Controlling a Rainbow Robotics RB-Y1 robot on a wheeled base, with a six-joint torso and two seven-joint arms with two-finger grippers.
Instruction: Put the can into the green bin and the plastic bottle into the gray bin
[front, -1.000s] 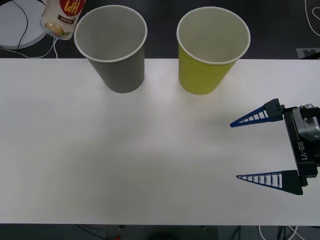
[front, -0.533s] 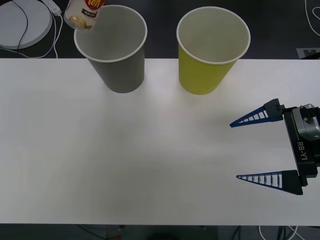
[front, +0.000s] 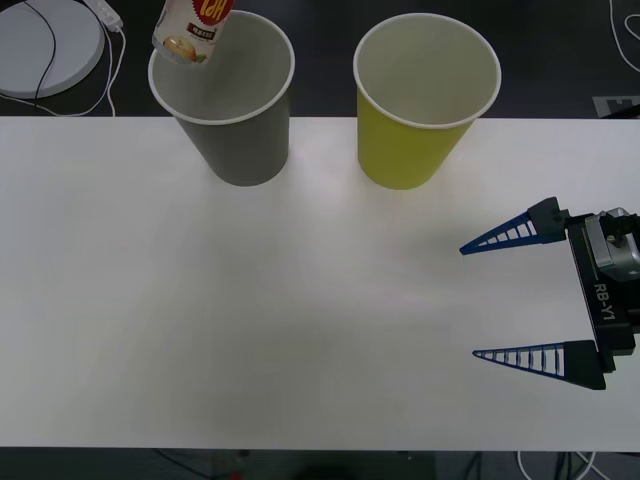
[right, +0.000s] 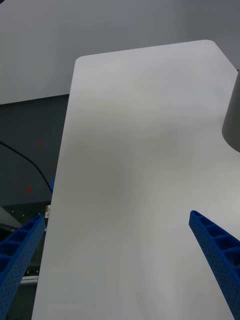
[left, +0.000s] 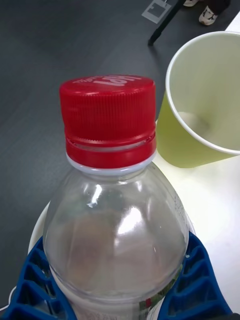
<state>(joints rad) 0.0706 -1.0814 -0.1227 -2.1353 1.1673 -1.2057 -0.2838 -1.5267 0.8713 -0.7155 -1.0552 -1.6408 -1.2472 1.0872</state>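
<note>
Plastic bottle (front: 194, 28) now over the far-left rim of the gray bin (front: 230, 140), shifted rightward from beyond the rim a second ago. Clamped in the left hand (left: 120, 295), blue fingers (left: 35, 280) either side of the clear body, red cap pointing away from the wrist. Green bin (front: 425, 110) further right, no can visible inside. Right hand (front: 498, 300) parked low over the counter (front: 300, 300), fingers spread wide, nothing between them. Probably close to release; a little more travel over the opening looks needed.

Three cameras, one overhead and two on the wrists.
The front view looks down on the table (front: 300, 300); the left wrist view sits close behind the plastic bottle (left: 115, 210), sharing the green bin (front: 425, 100); the right wrist view skims the tabletop.
</note>
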